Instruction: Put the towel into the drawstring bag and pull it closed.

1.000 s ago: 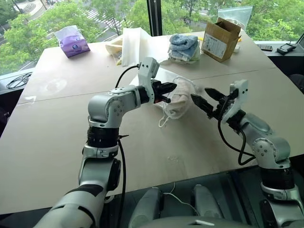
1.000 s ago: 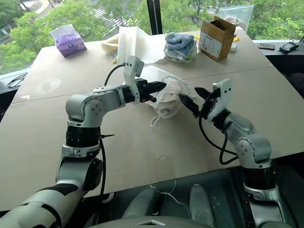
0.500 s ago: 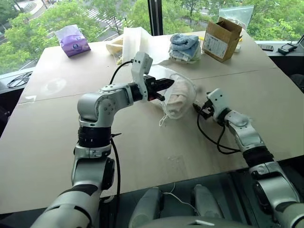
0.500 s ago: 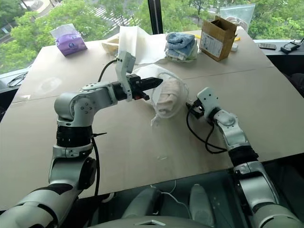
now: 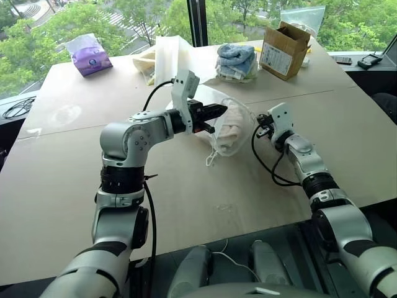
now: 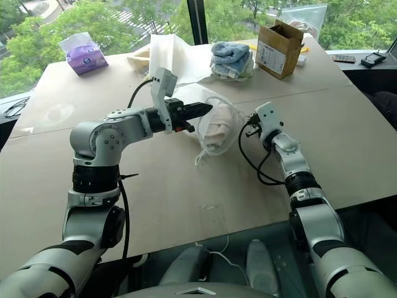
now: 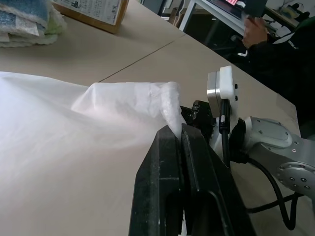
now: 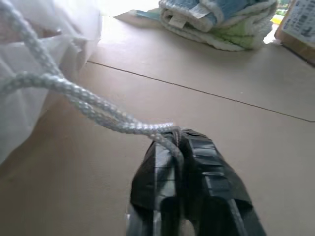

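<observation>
While your left gripper (image 7: 178, 129) pinches the bag (image 5: 231, 127) rim, towel (image 5: 227, 127) inside, your right gripper (image 8: 178, 135) clamps its cord (image 8: 74, 96).

Bright daylight enters from the windows (image 5: 124, 15) at the top of the frame; shadows are soft; nearest black fingers (image 8: 187, 196) are blurred.

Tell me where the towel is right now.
The towel sits inside the drawstring bag near the middle of the table, between the left gripper, shut on the bag's mouth, and the right gripper, shut on the cord.
</observation>
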Controlling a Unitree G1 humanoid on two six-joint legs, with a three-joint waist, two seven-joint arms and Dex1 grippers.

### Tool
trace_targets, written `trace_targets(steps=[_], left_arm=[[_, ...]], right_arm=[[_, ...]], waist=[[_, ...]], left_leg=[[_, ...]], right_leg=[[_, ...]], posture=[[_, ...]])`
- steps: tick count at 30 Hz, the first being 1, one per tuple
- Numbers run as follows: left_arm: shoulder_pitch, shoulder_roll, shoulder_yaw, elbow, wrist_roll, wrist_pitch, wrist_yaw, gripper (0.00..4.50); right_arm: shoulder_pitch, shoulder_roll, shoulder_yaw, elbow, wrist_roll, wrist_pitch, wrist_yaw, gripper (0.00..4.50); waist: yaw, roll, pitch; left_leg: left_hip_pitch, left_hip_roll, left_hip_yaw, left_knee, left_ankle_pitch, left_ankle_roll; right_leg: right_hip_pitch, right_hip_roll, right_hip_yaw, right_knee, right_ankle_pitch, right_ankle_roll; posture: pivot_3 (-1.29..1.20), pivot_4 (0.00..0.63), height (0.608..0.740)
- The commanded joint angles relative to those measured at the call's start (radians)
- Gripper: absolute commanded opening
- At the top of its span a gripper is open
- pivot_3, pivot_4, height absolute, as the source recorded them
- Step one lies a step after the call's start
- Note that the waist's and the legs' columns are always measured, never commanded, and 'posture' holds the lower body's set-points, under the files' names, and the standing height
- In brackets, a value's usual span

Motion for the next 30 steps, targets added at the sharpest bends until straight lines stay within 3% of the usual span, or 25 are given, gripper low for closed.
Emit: trace_targets(steps=[1, 7, 9, 12, 14, 20, 24, 30], left_arm=[[-0.005, -0.001, 0.012, -0.012, 0.000, -0.005, 0.022, 0.00], [-0.035, -0.026, -0.040, 0.076, 0.063, -0.113, 0.009, 0.00], [-0.057, -0.059, 0.001, 0.108, 0.017, -0.135, -0.024, 0.00], [-0.079, -0.079, 0.016, 0.131, 0.015, -0.186, -0.038, 1.11], [-0.092, -0.045, 0.017, 0.189, 0.040, -0.209, -0.056, 2.08], [-0.126, 0.086, 0.063, 0.316, 0.034, -0.241, -0.169, 2.08], [0.055, 0.227, -0.027, 0.118, 0.010, -0.189, -0.343, 2.08], [0.225, 0.247, -0.105, 0.008, 0.048, -0.174, -0.329, 2.08]], right_arm=[[0.051, -0.032, -0.046, -0.150, 0.013, 0.000, -0.035, 0.07], [0.240, -0.066, -0.097, -0.604, 0.054, 0.208, -0.073, 0.07], [0.270, -0.066, -0.108, -0.714, 0.062, 0.282, -0.099, 0.07], [0.287, -0.063, -0.111, -0.799, 0.060, 0.362, -0.123, 0.00], [0.287, -0.064, -0.097, -0.809, 0.047, 0.386, -0.126, 0.00], [0.264, -0.059, -0.088, -0.787, 0.025, 0.402, -0.138, 0.00], [0.251, -0.057, -0.085, -0.765, 0.024, 0.395, -0.131, 0.00], [0.229, -0.041, -0.093, -0.752, 0.045, 0.396, -0.129, 0.00]], waist=[[0.000, 0.000, 0.000], [0.003, 0.000, 0.000], [0.002, 0.000, 0.000], [0.003, 0.000, 0.000], [0.002, 0.000, 0.000], [0.001, 0.000, 0.000], [-0.004, 0.001, 0.000], [0.010, 0.001, 0.000]], left_leg=[[0.000, 0.000, 0.000, 0.000, 0.000, 0.000], [0.000, 0.000, 0.000, 0.000, 0.000, 0.000], [0.000, 0.000, 0.001, 0.000, 0.000, 0.000], [0.000, 0.000, 0.001, 0.001, 0.000, 0.000], [0.000, 0.000, 0.001, 0.001, 0.000, 0.000], [0.001, 0.000, 0.002, 0.000, 0.000, 0.000], [0.000, 0.000, 0.001, -0.001, 0.000, 0.000], [0.000, 0.000, -0.001, -0.001, 0.000, 0.000]], right_leg=[[0.000, 0.000, 0.000, 0.000, 0.000, 0.000], [0.000, 0.000, 0.000, 0.000, 0.000, 0.000], [0.000, 0.000, 0.001, 0.001, 0.000, 0.000], [0.000, 0.000, 0.001, 0.001, 0.000, 0.000], [0.000, 0.000, 0.001, 0.001, 0.000, 0.000], [-0.001, 0.001, 0.002, 0.002, 0.000, 0.000], [-0.001, 0.000, 0.002, 0.000, 0.000, 0.000], [-0.001, 0.000, 0.001, 0.001, 0.000, 0.000]], posture=[[0.00, 0.150, 0.740], [0.00, 0.150, 0.740], [0.00, 0.150, 0.740], [0.00, 0.150, 0.740], [0.00, 0.150, 0.740], [0.00, 0.150, 0.740], [0.00, 0.150, 0.740], [0.00, 0.150, 0.740]])
